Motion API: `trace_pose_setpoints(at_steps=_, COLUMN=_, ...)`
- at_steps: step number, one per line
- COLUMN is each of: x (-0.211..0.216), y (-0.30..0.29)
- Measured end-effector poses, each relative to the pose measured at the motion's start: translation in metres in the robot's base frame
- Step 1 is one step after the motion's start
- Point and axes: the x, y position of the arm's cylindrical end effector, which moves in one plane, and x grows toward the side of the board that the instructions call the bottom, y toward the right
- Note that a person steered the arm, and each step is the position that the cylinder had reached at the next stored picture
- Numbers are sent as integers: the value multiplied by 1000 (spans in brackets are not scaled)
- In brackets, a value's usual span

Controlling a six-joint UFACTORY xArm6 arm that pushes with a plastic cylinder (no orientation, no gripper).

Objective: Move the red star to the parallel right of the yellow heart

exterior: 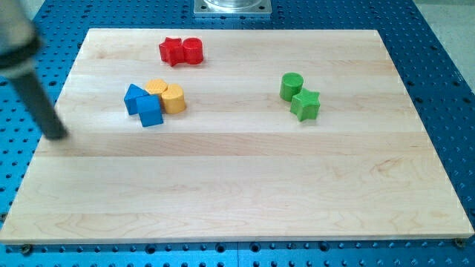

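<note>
Red star [171, 51] touches red cylinder [192, 50]; my tip [57, 136], gripperless, sits far left.

so the arm is basically just a plain dark grey-black rod, kinda motion-blurred, fatter and paler grey higher up, narrowing to my tip [58, 136].
</note>
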Motion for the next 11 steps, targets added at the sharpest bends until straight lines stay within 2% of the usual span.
trace_pose_setpoints(at_steps=2, x=-123, y=28)
trace_pose_setpoints(at_steps=4, x=-169, y=112)
trace_pose_setpoints(at_steps=6, x=-169, y=253)
trace_pose_setpoints(at_steps=7, x=-195, y=203)
trace_pose_setpoints(at_steps=8, x=-246, y=236)
trace_pose_setpoints(at_steps=9, x=-210, y=289)
trace_pose_setpoints(at_steps=10, x=-112, y=316)
trace_pose_setpoints(at_steps=11, x=-109, y=317)
